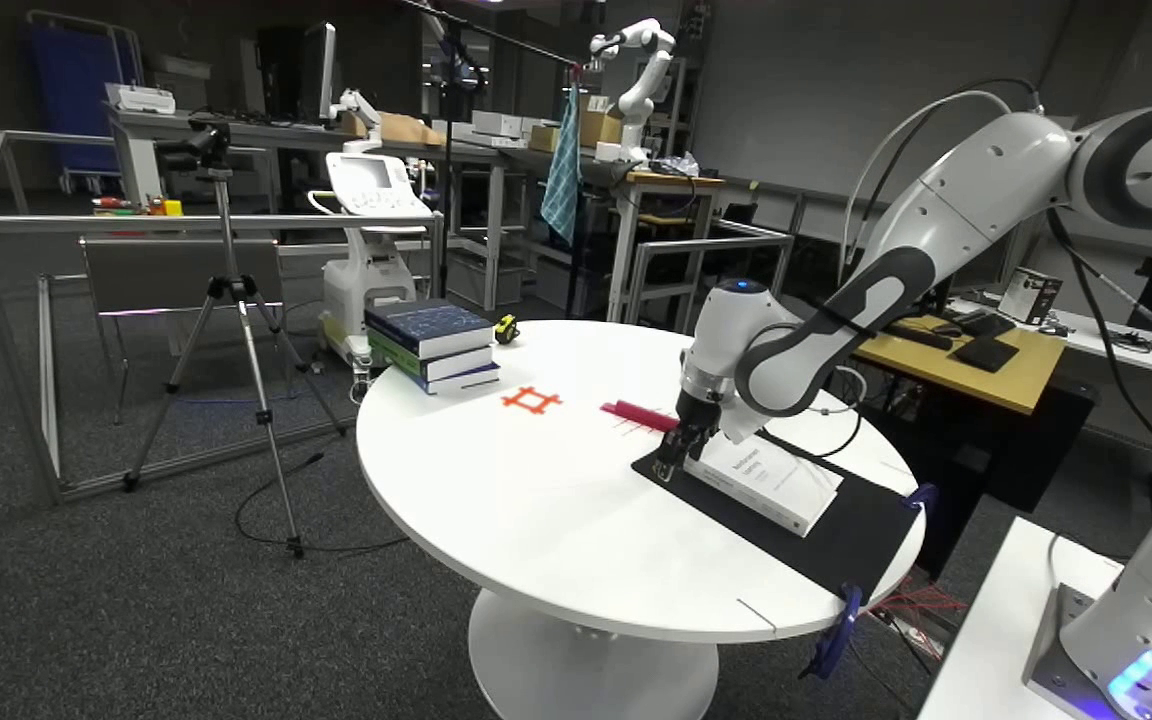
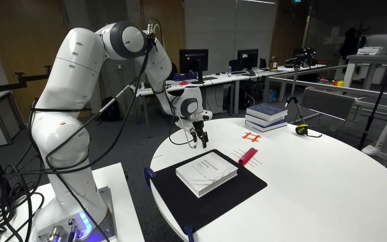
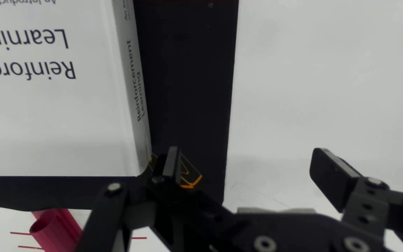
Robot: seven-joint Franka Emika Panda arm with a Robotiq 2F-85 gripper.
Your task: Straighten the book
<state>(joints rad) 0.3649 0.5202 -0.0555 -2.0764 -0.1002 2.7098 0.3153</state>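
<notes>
The book [image 1: 761, 475] is white with "Reinforcement Learning" on its cover. It lies flat on the black sheet [image 1: 861, 530], and both also show in an exterior view, the book [image 2: 207, 171] and the sheet [image 2: 227, 197]. In the wrist view the book's spine [image 3: 131, 87] runs slightly askew to the sheet's edge. My gripper [image 1: 678, 462] is low at the sheet's corner, beside the spine's end. In the wrist view the gripper [image 3: 250, 168] is open and empty. One finger is over the sheet close to the book's corner, the other over the white table. I cannot tell whether the finger touches the book.
A red tube [image 2: 248, 156] lies beside the sheet on the round white table [image 1: 536, 500]. A stack of dark books [image 1: 431, 340] and a yellow tape measure [image 2: 301, 129] stand farther off. Blue clamps [image 1: 841, 630] hold the sheet at the table edge.
</notes>
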